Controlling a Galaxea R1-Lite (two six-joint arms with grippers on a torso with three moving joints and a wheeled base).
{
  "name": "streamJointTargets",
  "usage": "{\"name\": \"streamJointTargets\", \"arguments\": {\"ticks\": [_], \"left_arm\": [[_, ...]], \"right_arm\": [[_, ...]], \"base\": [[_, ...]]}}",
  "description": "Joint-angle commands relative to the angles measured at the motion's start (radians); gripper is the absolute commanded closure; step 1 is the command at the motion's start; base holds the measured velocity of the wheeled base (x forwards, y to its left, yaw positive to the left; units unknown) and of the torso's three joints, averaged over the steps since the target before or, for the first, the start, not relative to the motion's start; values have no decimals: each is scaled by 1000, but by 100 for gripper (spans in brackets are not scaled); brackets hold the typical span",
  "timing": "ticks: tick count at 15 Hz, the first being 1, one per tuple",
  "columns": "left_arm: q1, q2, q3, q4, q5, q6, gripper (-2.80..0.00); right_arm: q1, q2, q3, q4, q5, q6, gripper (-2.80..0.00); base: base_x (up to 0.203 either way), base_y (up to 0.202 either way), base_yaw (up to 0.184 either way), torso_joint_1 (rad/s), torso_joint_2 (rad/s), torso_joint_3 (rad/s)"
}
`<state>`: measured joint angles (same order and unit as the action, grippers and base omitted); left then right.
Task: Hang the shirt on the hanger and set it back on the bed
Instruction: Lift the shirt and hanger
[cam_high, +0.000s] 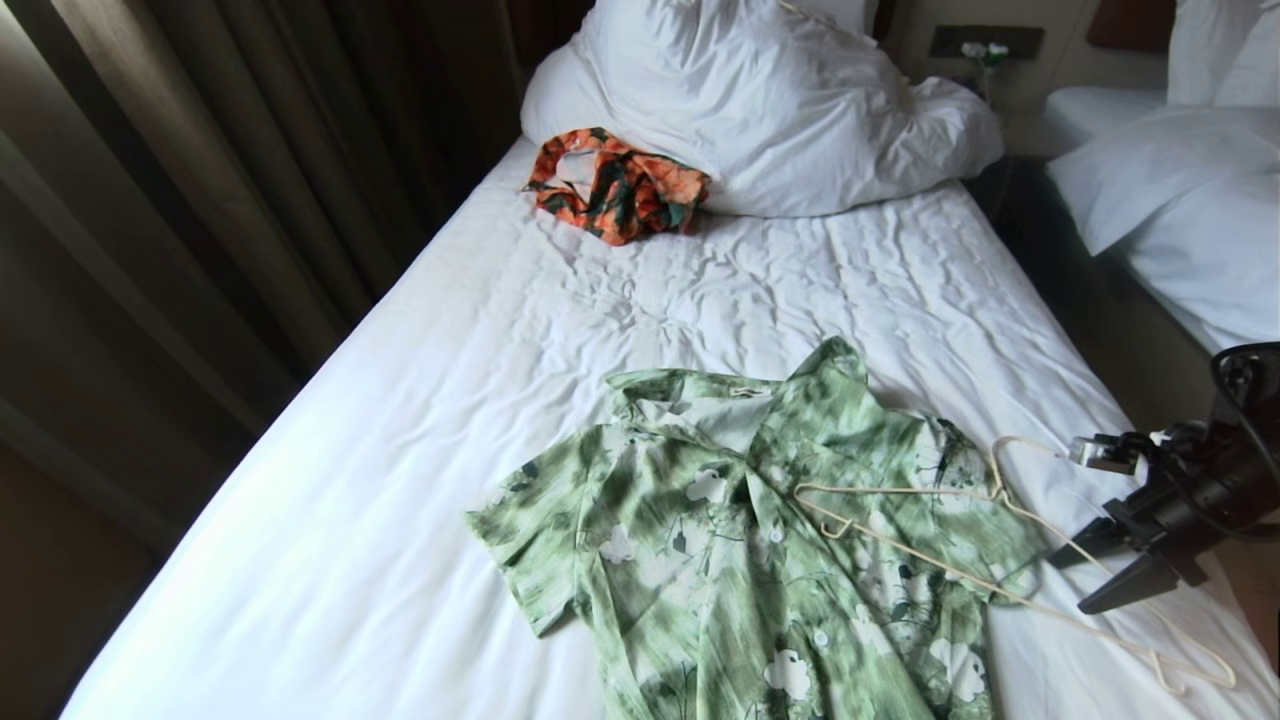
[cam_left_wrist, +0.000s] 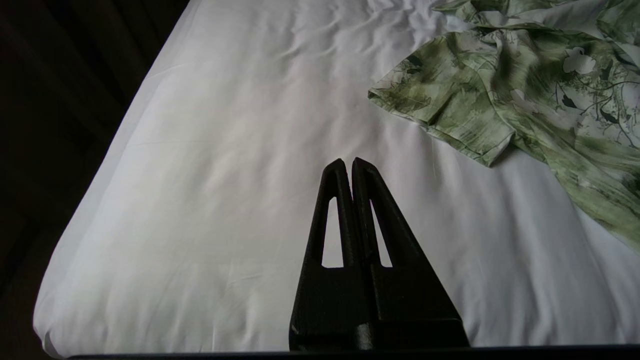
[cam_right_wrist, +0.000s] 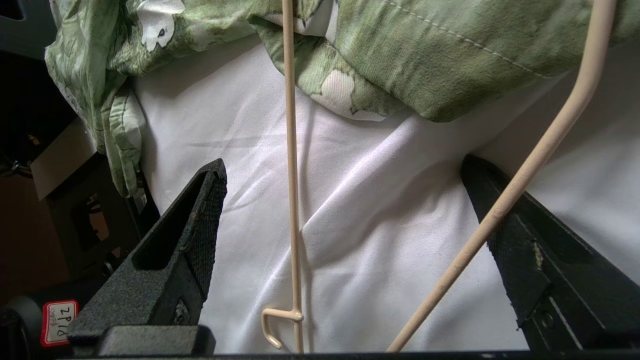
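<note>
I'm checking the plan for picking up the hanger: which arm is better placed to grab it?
The right. The right gripper is open with the hanger lying between its fingers, beside the shirt. The left gripper is shut over bare sheet, away from the hanger.

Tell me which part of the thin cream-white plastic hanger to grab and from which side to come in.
Probably the free end of the thin cream-white plastic hanger lying on the bare white sheet of the bed, coming from the bed's right edge. Its other end rests on the green-and-white flowered shirt, where cloth could get pinched. The right hand is open, with the hanger's rods between its fingers.
</note>
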<state>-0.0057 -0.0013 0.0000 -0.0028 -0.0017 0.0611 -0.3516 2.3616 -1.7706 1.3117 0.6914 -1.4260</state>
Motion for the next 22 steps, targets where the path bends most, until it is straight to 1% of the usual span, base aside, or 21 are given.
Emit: {"name": "streamJointTargets", "arguments": {"ticks": [1,5,6,12,17,20,22], "left_arm": [[0,1,2,0,0,0,0],[0,1,0,0,0,0,0],[0,1,2,0,0,0,0],[0,1,2,0,0,0,0],[0,1,2,0,0,0,0],[0,1,2,0,0,0,0],[0,1,2,0,0,0,0]], "right_arm": [[10,-16,17,8,7,-10,-280],[8,-15,19,1,10,-13,-280],[6,-15,17,1,10,-13,0],[2,-22,17,-9,16,-13,0],[-14,-79,29,0,10,-15,0],[-41,-138,53,1,6,-38,0],[-75,-212,87,1,6,-69,0]], "base": [[0,0,0,0,0,0],[0,0,0,0,0,0],[0,0,0,0,0,0],[0,0,0,0,0,0],[0,0,0,0,0,0],[0,0,0,0,0,0],[0,0,0,0,0,0]]}}
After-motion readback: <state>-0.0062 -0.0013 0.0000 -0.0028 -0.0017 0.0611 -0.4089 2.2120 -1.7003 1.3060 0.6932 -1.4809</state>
